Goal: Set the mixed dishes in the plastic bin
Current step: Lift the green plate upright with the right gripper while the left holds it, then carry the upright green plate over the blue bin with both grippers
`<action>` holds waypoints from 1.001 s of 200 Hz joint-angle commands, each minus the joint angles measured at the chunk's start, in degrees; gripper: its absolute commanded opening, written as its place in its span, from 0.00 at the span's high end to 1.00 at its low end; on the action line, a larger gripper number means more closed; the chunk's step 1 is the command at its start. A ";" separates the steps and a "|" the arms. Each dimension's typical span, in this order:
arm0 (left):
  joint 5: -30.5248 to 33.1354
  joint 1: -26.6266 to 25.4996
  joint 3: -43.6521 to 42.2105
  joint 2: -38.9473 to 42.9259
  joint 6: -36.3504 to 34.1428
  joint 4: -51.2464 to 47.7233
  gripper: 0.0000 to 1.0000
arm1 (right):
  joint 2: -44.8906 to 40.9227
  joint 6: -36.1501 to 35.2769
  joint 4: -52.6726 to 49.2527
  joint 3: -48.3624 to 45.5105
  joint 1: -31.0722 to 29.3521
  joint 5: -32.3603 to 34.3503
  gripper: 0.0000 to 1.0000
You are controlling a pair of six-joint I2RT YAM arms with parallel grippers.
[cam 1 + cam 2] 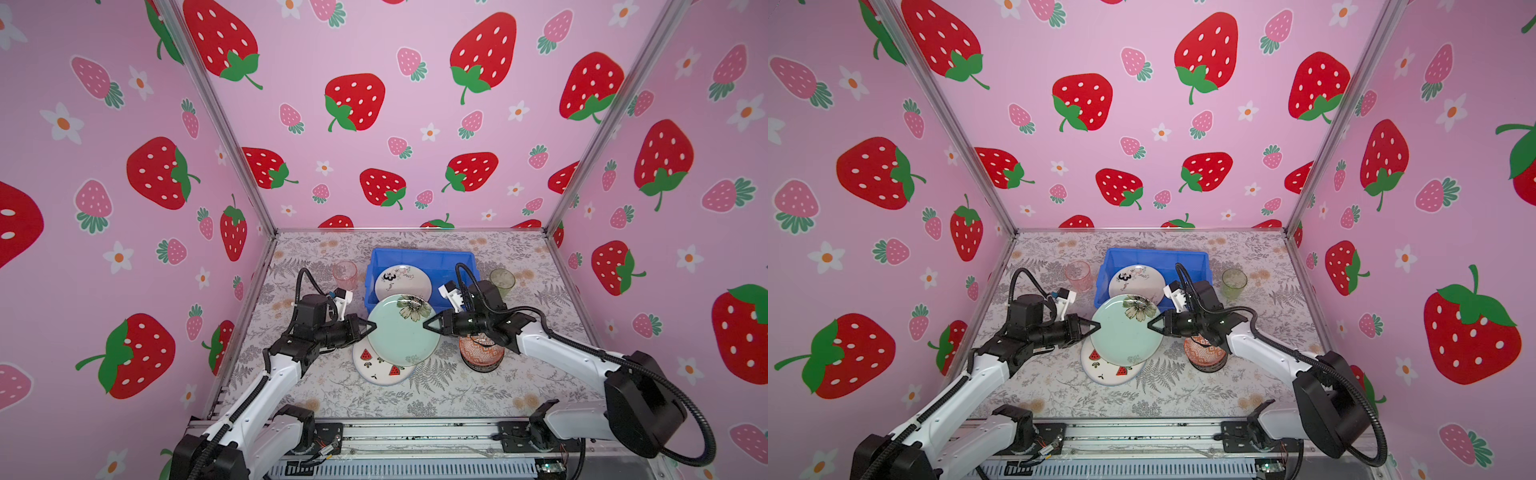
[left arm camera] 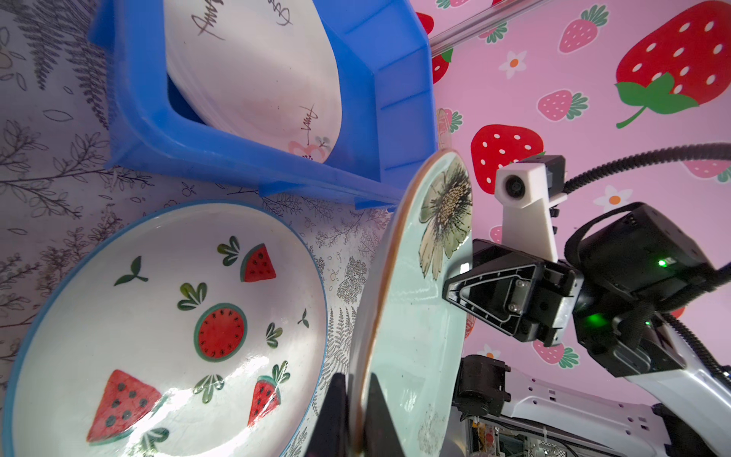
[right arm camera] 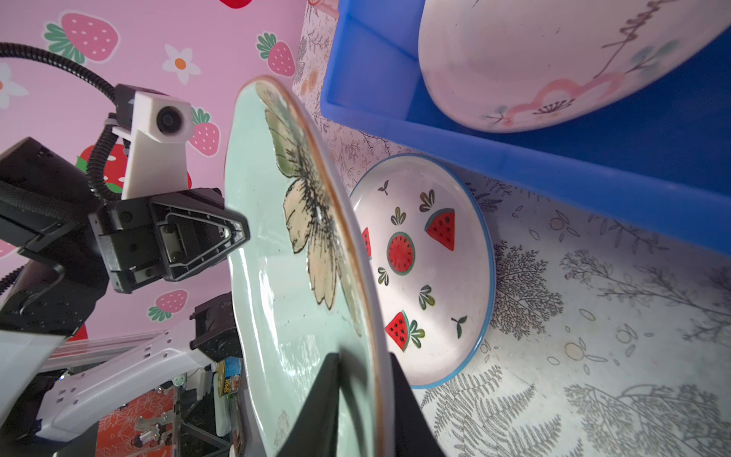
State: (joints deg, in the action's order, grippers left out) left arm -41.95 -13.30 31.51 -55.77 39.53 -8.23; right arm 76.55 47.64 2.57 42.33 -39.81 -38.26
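The mint-green plate with a flower (image 1: 399, 332) (image 1: 1125, 332) hangs tilted just in front of the blue plastic bin (image 1: 424, 251). My left gripper (image 1: 372, 327) (image 2: 356, 415) is shut on its left rim. At the opposite rim my right gripper (image 1: 426, 324) (image 3: 364, 395) has one finger on each face. A white plate with black marks (image 1: 403, 282) leans inside the bin. Under the held plate, the watermelon plate (image 1: 380, 370) (image 2: 158, 316) lies on the table.
A pink tumbler (image 1: 345, 274) stands left of the bin and a green tumbler (image 1: 502, 280) right of it. A stack of bowls with an orange-red one on top (image 1: 482, 353) sits under my right wrist. Pink walls enclose three sides.
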 commanded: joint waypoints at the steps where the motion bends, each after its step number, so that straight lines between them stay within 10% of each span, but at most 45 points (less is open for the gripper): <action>1: -0.52 -0.69 2.50 0.38 -0.62 0.78 1.00 | -0.72 -0.49 3.29 -0.05 -0.36 -1.00 0.84; 66: -0.25 -1.08 4.89 -4.26 -3.03 0.10 1.00 | -1.45 0.76 3.42 1.33 0.56 0.46 1.00; 200: 2.64 -1.04 17.74 -11.73 -11.94 -8.80 0.14 | -1.88 1.49 -0.45 8.10 5.41 1.93 1.00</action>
State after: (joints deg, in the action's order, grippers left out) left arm -41.32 -14.17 43.90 -67.96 32.49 -11.73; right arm 76.49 49.25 -1.19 45.43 -35.64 -34.44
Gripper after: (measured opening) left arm 0.844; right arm 0.129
